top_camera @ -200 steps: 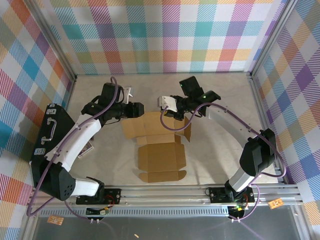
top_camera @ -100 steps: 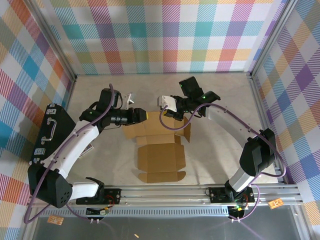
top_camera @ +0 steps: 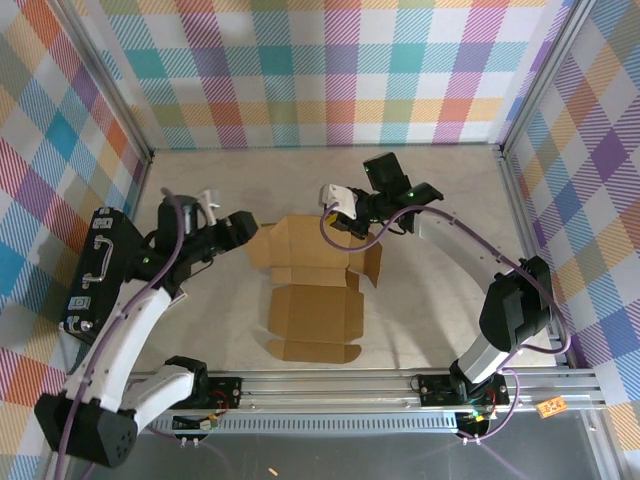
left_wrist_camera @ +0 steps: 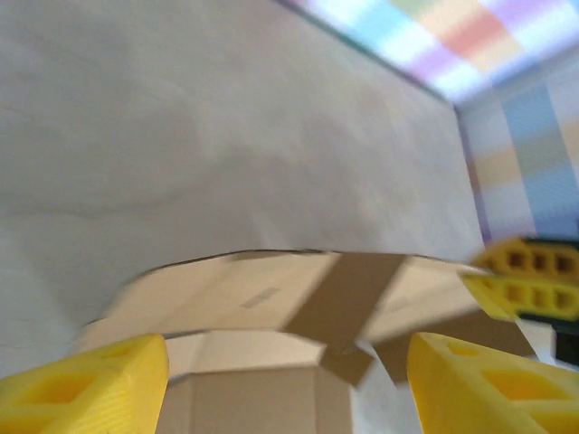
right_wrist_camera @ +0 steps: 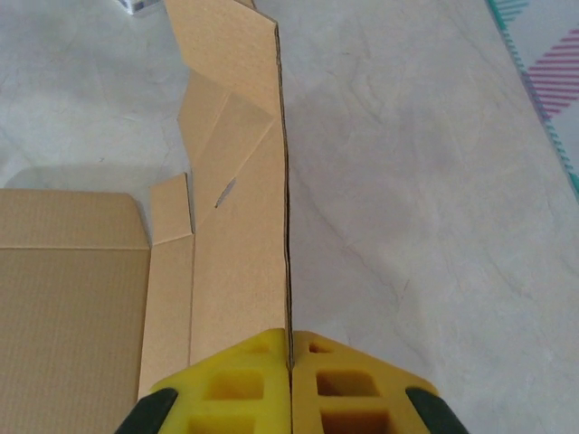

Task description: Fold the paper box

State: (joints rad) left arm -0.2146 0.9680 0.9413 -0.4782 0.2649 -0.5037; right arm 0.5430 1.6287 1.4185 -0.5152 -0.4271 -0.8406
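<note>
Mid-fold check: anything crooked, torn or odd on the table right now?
Nothing looks torn. The cardboard box sheet lies slightly skewed on the table, and its far panel is held up, its far edge pinched between the shut jaws of the right gripper. The left gripper hangs open beside the sheet's far left corner.

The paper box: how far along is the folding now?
Little is done: the paper box lies mostly flat. In hand: the right hand is shut on the far edge of the far panel, holding it up; the left hand is open beside the box. Left: the other walls and the closing.
</note>
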